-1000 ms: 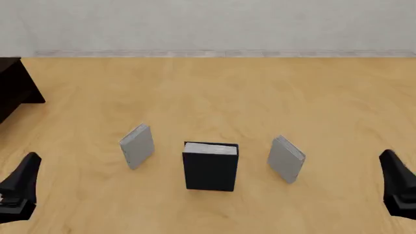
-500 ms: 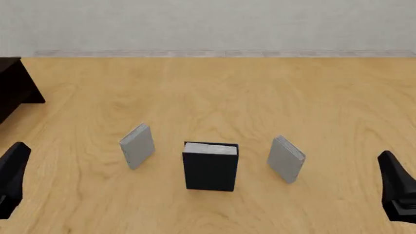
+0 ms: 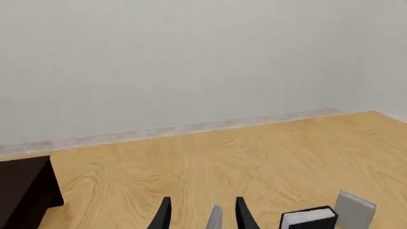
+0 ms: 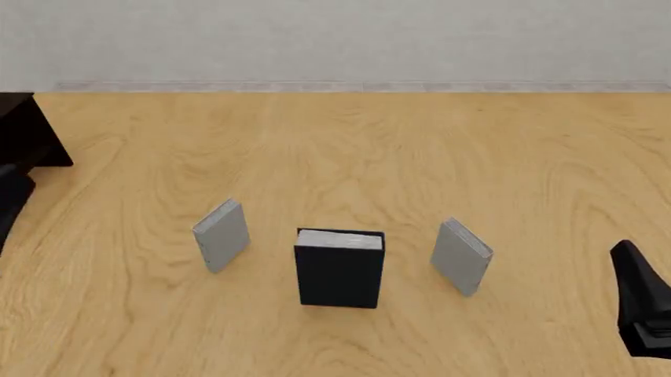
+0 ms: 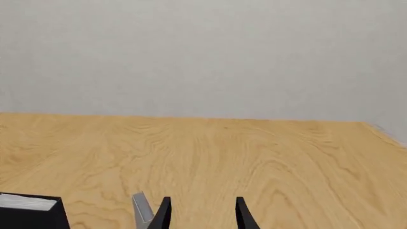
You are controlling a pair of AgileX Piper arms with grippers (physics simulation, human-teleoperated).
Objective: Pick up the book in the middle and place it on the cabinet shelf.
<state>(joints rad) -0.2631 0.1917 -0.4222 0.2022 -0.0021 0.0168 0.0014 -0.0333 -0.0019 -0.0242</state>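
Observation:
The book (image 4: 339, 271) is a thick black hardcover with white page edges, standing upright at the middle of the wooden floor; it also shows as the book (image 3: 308, 219) and the book (image 5: 30, 210). A corner of the dark cabinet shelf (image 4: 27, 133) reaches in at the far left, and the left wrist view shows the cabinet shelf (image 3: 25, 193) too. My left gripper (image 3: 203, 201) is open and empty, far left of the book, only a dark sliver (image 4: 11, 200) at the frame edge. My right gripper (image 5: 202, 201) is open and empty, low at the right edge (image 4: 642, 310).
Two thin light-grey books stand either side of the black one: the left grey book (image 4: 221, 234) and the right grey book (image 4: 461, 257). In the left wrist view a grey book (image 3: 215, 218) lines up between my fingers. A pale wall runs along the back.
My left gripper has moved away from the near edge, farther along the left side toward the cabinet. The right gripper has barely shifted. The books have not moved.

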